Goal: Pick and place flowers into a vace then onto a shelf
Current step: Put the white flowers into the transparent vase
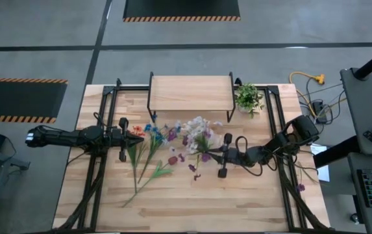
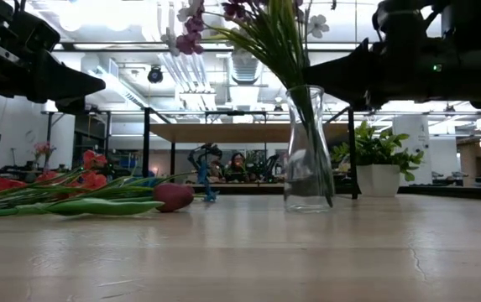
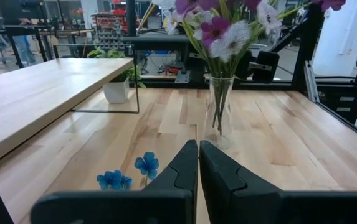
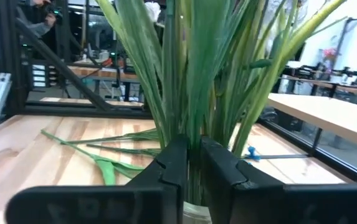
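Note:
A clear glass vase [image 2: 307, 151] stands on the table in front of the shelf [image 1: 189, 93]. It holds a bunch of flowers [image 1: 198, 133] with purple and white blossoms. My right gripper [image 4: 194, 165] reaches in level from the table's right and is shut on the bunch just above the vase's mouth. More flowers [image 1: 143, 156] lie flat on the table to the left of the vase, among them red and blue ones [image 2: 64, 197]. My left gripper [image 3: 199, 165] hangs shut above them, pointing toward the vase and touching nothing. My right gripper pinches the green stems [image 4: 194, 127] of the bunch between its two fingers, just above the vase's mouth. The fingers come level from the table's right and lie across the stems. The stems stand upright in the vase, whose base rests on the table.
The shelf stands on thin black legs at the table's far middle, its top bare [image 3: 35, 93]. A small potted plant [image 1: 248, 97] sits beside its right end. Black frame rails [image 1: 101, 162] run along both sides of the table. Bare wood lies toward the near edge [image 1: 192, 201].

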Controlling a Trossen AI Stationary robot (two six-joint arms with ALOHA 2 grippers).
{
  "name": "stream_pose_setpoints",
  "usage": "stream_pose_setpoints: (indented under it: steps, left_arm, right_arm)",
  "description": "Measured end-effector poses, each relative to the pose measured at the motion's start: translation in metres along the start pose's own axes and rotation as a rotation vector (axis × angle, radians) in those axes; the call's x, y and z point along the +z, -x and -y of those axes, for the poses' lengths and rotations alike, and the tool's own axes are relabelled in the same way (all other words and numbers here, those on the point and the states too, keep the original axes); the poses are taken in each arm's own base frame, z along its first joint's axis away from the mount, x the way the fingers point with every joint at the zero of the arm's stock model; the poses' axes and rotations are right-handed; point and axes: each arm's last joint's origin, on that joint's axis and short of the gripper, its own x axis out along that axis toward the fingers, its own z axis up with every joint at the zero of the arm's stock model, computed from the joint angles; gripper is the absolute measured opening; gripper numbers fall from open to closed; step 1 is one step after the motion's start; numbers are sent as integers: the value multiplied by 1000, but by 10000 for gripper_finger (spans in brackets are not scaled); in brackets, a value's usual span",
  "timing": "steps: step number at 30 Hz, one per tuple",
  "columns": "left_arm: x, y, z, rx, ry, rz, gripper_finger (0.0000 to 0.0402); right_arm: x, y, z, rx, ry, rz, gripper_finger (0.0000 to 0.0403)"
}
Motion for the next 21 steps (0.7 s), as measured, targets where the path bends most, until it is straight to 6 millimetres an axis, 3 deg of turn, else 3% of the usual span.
stream_pose_setpoints:
  steps: [13, 21]
  left_arm:
    - [0, 0, 0, 0, 0, 1, 0]
    - [0, 0, 0, 0, 0, 1, 0]
  right_arm:
    - [2, 0, 0, -29, -12, 3, 180]
    - [18, 3, 4, -35, -21, 14, 220]
